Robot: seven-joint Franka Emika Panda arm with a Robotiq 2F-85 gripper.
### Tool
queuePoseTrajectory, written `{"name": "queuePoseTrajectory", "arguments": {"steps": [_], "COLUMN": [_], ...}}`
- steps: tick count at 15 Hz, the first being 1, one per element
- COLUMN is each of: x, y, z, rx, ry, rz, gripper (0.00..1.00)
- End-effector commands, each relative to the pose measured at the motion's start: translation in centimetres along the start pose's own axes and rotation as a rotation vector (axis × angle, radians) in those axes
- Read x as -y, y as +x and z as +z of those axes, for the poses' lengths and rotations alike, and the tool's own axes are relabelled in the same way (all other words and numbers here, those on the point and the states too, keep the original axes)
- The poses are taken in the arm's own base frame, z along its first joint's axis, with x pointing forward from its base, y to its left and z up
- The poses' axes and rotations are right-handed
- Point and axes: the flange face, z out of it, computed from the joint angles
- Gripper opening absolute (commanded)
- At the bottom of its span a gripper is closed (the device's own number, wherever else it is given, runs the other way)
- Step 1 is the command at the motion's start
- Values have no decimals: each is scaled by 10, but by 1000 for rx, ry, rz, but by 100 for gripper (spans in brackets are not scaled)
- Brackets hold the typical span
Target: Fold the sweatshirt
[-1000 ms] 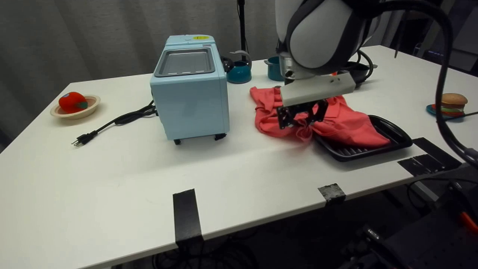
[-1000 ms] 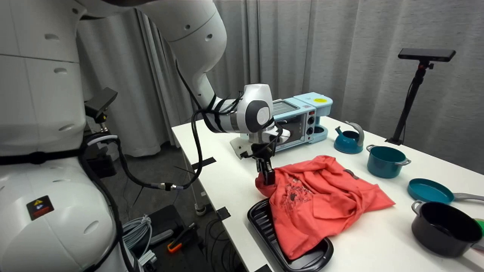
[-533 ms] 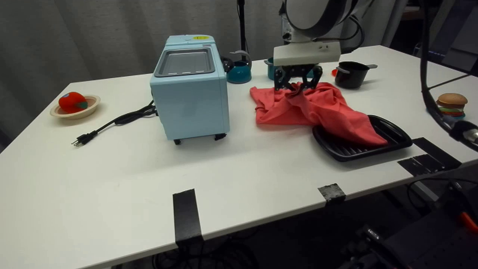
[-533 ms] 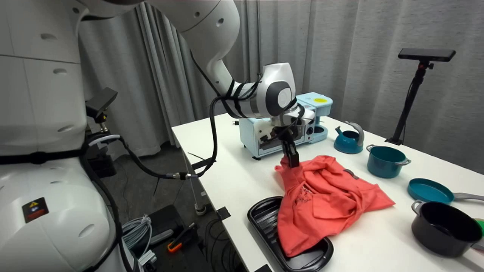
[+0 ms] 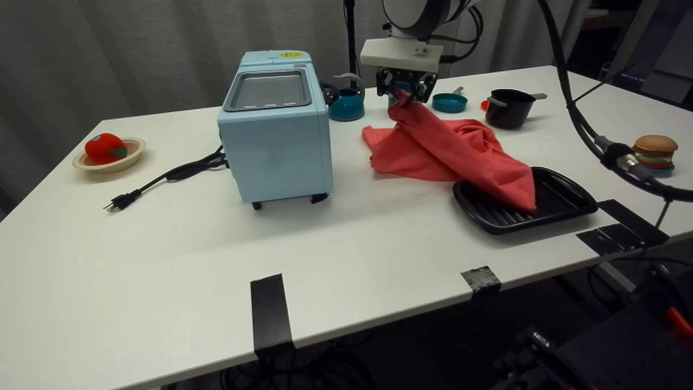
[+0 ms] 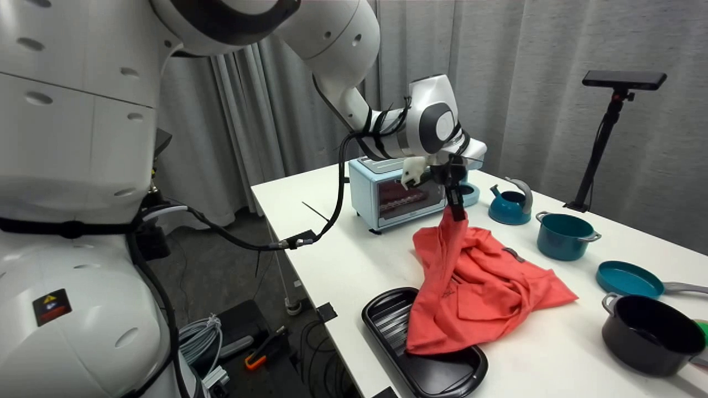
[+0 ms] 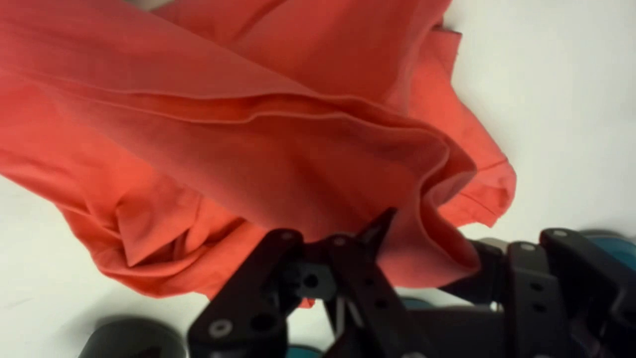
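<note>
Coral-red, the shirt [image 5: 452, 154] is hanging by one edge from my gripper [image 5: 405, 97] in an exterior view; my jaws are clenching that edge above the table [image 5: 200, 265], and the rest is lying at 3 o'clock from the oven [image 5: 279, 151]. Its low end is resting in the tray [image 5: 566, 189], between 4 and 5 o'clock from my grip. I am worrying about that tray: if I am tugging toward 10 o'clock, the shirt could be catching on the rim and dragging it. The raised fold's long axis is running from past 10 o'clock, at my grip, to past 4 o'clock, in the tray; a flat end is pointing between 9 and 10.

In an exterior view, the kettle [image 6: 508, 213] is standing at 3 o'clock from my grip. I am judging that a low swing that way could be knocking it. From my grip the fold is slanting down between 6 and 7 o'clock to the tray, while a loose corner is pointing to 4 o'clock.

In the wrist view, my fingers [image 7: 378, 229] are pinching a gathered hem, with an open loop standing out between them. I cannot tell whether every layer is sitting in the pinch; if one is lying outside, a quick jerk could be pulling it free. The held fold's long axis is running from 10 o'clock to 4 o'clock, its gathered tip pointing between 4 and 5.
</note>
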Motion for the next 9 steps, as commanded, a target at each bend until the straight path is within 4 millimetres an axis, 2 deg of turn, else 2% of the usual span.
{"name": "queuePoseTrajectory", "arguments": {"steps": [1,3,4,5,6,9], "x": [35,49,55,59,62,64], "y": [34,42,53,52,59,61], "z": [10,13,16,16,20,23], "rx": [-59,-97,-113,-131,-136,-138], "ry": [15,20,19,16,17,20], "rz": [86,111,122,128,131,140], "gripper": [0,0,0,25,26,49]}}
